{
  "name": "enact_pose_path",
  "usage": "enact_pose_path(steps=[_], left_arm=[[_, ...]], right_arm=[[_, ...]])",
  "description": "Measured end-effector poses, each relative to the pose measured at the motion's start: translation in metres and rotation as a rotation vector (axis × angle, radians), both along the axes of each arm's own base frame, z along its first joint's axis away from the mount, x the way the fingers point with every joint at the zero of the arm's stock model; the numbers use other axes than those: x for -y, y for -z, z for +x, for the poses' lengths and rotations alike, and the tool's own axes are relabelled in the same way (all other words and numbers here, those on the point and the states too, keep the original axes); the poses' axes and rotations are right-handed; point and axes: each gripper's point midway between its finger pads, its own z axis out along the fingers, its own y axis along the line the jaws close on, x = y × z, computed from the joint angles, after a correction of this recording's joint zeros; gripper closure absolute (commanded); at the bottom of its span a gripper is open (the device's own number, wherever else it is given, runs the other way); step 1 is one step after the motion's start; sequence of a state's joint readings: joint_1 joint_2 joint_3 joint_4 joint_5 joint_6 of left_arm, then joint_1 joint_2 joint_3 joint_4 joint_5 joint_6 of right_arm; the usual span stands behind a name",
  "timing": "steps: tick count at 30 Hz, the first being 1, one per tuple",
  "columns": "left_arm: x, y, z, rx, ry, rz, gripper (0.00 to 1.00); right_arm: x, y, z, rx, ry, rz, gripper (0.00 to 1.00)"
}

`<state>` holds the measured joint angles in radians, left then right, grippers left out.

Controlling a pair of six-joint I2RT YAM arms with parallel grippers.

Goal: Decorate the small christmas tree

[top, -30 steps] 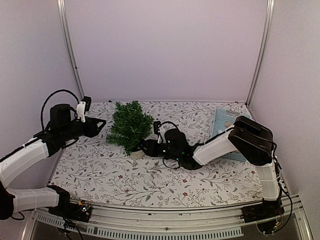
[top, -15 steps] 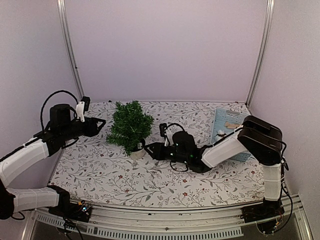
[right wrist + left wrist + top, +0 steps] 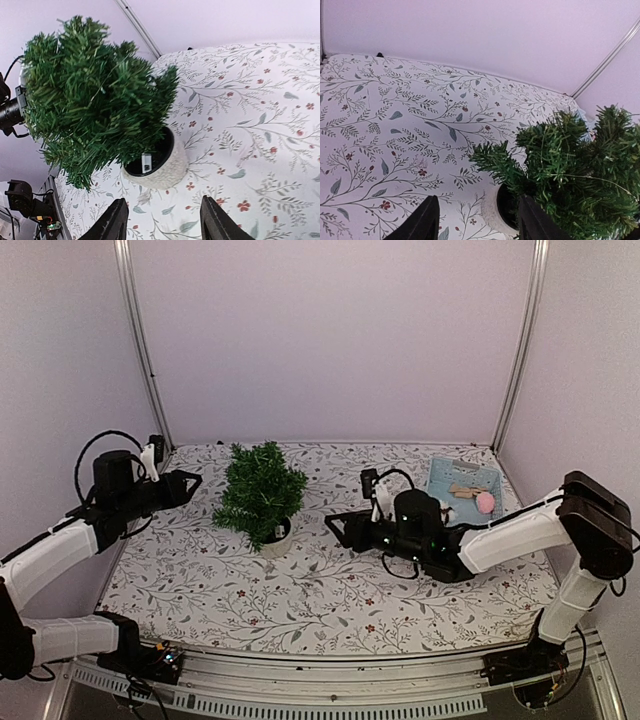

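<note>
Entry: the right claw (image 3: 338, 529) was at the pot (image 3: 277, 539) a second ago. It has since backed off to the right and now sits well apart from it. Its fingers are spread with nothing between them. The left claw (image 3: 193, 481) has also eased back a little to the left, fingers likewise apart and empty.

With that arm out of the way, a pink ball (image 3: 485, 502) shows in the blue tray (image 3: 462, 478) at the far right. I judge the positioning of the tree finished and the fetching of ornaments next, most likely from that tray.

The small christmas tree (image 3: 260, 490) stands on the counter (image 3: 300, 595), left of centre, between the two claws. It has bushy dark green needles and leans slightly. I see no ornament on it yet. A thin pale strand runs across the branches in the left wrist view, but I cannot tell what it is. The pot is white and rough-textured, with a dark inside and a small tag at its rim.
</note>
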<state>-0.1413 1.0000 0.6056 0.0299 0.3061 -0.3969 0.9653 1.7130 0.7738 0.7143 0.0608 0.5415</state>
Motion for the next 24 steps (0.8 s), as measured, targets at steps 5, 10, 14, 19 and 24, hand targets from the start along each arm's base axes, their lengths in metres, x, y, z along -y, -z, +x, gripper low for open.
enact_pose_path(steps=[5,10,14,19,24], left_arm=[[-0.005,0.016,-0.001,-0.049,-0.037,-0.044,0.45],[-0.011,0.035,-0.005,-0.098,-0.088,-0.073,0.46],[-0.017,0.045,-0.006,-0.124,-0.131,-0.082,0.46],[-0.021,0.048,-0.006,-0.131,-0.156,-0.089,0.46],[-0.021,0.047,-0.004,-0.125,-0.16,-0.088,0.47]], right_arm=[[0.066,-0.026,0.035,0.024,0.097,-0.024,0.37],[0.153,-0.054,0.067,0.044,0.225,-0.055,0.38],[0.217,-0.056,0.084,0.007,0.335,-0.115,0.43],[0.275,-0.026,0.099,-0.117,0.445,-0.267,0.45],[0.299,0.012,0.107,-0.249,0.449,-0.401,0.46]])
